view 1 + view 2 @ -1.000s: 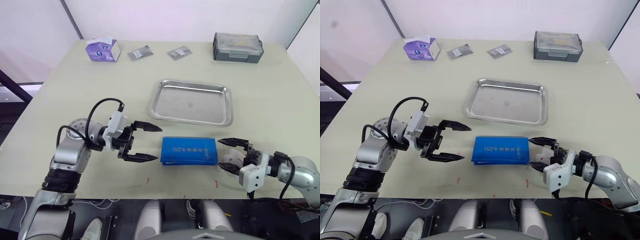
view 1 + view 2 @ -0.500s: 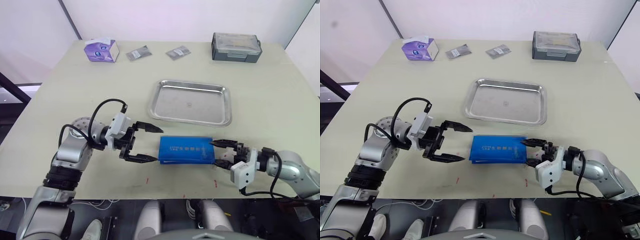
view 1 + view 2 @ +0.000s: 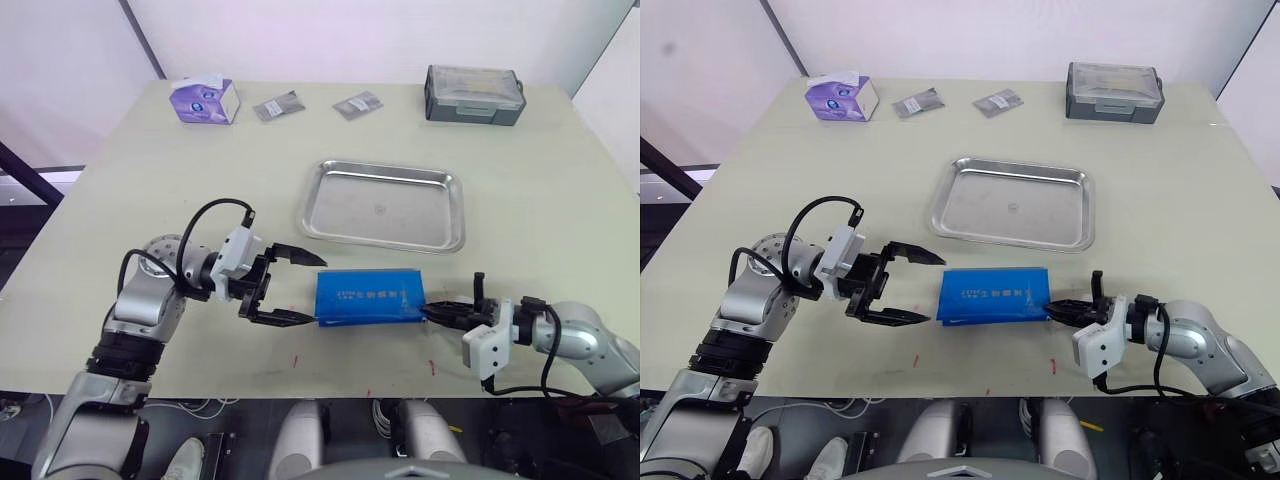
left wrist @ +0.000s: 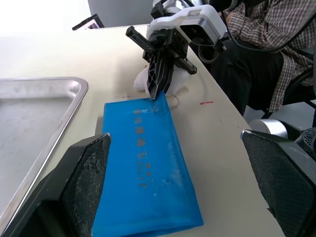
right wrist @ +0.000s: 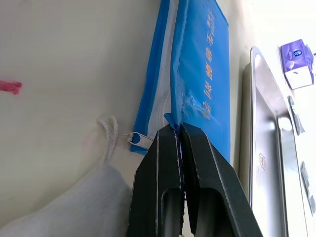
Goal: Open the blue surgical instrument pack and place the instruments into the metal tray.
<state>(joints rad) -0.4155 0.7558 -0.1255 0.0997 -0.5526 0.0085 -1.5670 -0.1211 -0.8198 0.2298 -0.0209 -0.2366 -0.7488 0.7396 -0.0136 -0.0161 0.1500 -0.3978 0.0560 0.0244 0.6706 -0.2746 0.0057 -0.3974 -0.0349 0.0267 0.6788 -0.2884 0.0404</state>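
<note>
Between wide left fingers (image 3: 296,288): pack (image 3: 368,297) end; right fingers (image 5: 178,129) pinch opposite edge.

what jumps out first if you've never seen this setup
The bright blue pack lies flat near the table's front edge, just in front of the shiny metal tray, which has no instruments in it. The right gripper is shut on the pack's right edge, while the left gripper hangs open at its left end.
</note>
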